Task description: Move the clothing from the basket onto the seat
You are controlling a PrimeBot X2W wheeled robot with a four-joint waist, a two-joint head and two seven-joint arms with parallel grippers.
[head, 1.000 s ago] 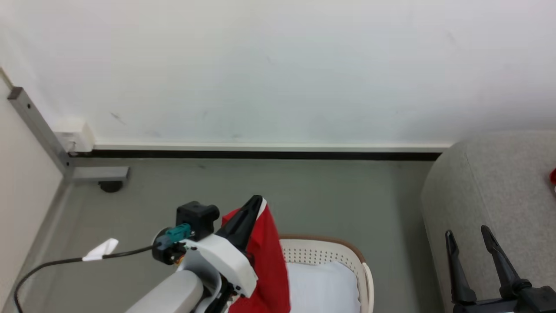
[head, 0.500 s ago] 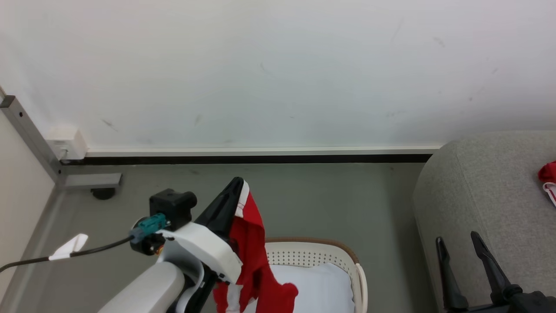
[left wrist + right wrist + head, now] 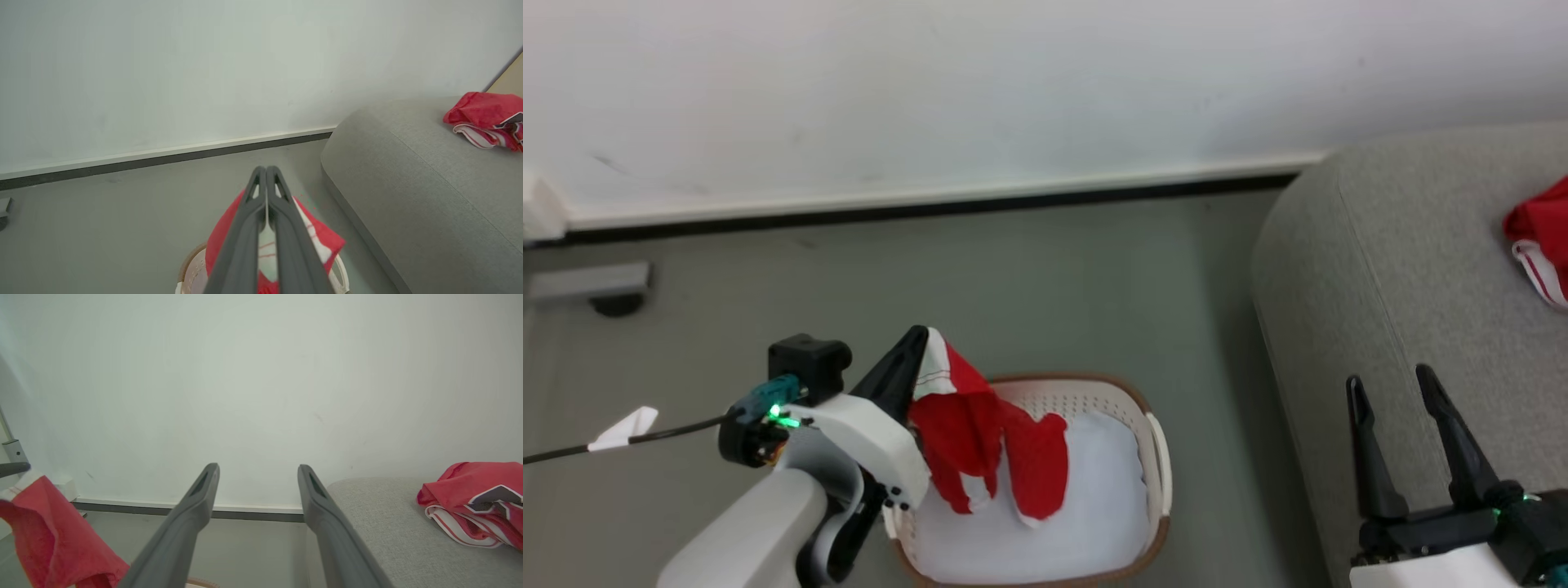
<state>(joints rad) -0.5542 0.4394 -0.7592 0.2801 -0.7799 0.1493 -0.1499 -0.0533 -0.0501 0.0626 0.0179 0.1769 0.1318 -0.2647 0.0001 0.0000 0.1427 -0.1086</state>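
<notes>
The red sports garment with white striped trim (image 3: 968, 429) hung from the left end effector (image 3: 913, 341), whose two dark fingers were clenched on its white-edged upper corner. In the left wrist view the fingers lay pressed together along their length with cloth spreading out on both sides beneath them. The garment's long axis ran down from that pinched corner. In the head view it trailed to the lower right, ending in two loose red lobes over the flat white sheet (image 3: 1111, 498). Whether the lobes touched the sheet could not be told.

Below it stood the oval white perforated plastic basket with a brown rim (image 3: 1094, 398), the pinched corner sitting above its left edge. To the right of the basket a strip of bare grey floor (image 3: 1209, 327) separated it from the rounded side of the large light grey woven-fabric seat (image 3: 1405, 269). A broad stretch of the seat's top lay open. Near its far right lay the second red garment, crumpled, with white striped trim and a black-and-white numeral (image 3: 470, 506).

The right end effector (image 3: 1390, 377) hovered over the near part of the seat, fingers spread wide and released, grasping nothing. Beyond the floor ran a dark skirting strip (image 3: 931, 208) and a plain white wall (image 3: 1013, 82).
</notes>
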